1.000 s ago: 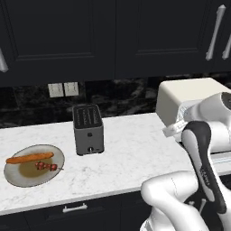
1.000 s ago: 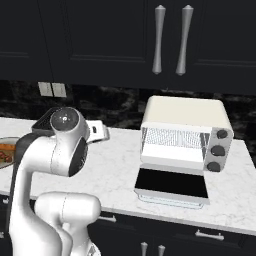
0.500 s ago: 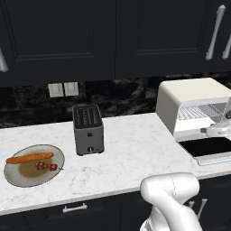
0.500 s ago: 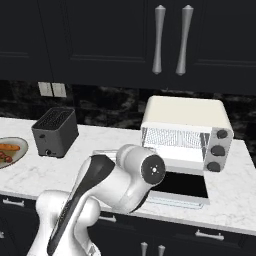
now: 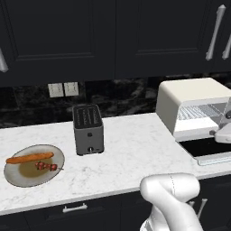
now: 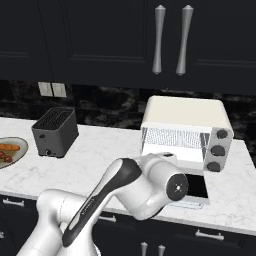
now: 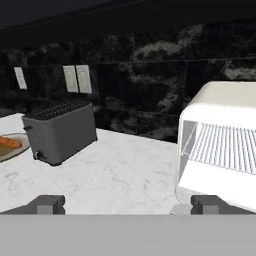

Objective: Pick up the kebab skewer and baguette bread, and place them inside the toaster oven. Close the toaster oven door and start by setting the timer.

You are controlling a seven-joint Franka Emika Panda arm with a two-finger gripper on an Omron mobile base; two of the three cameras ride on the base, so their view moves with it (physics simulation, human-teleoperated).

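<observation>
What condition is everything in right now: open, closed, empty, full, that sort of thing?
toaster oven: empty, wire rack bare.
toaster oven door: open, folded down flat.
baguette bread: lying on the plate.
kebab skewer: lying on the plate beside the baguette.
plate: holds both foods.
slot toaster: slots empty.
gripper: open, holding nothing.

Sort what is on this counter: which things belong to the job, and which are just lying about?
Belongs to the job:
kebab skewer
baguette bread
toaster oven, its door folded down open

Just lying about:
slot toaster
plate under the food
wall outlets
</observation>
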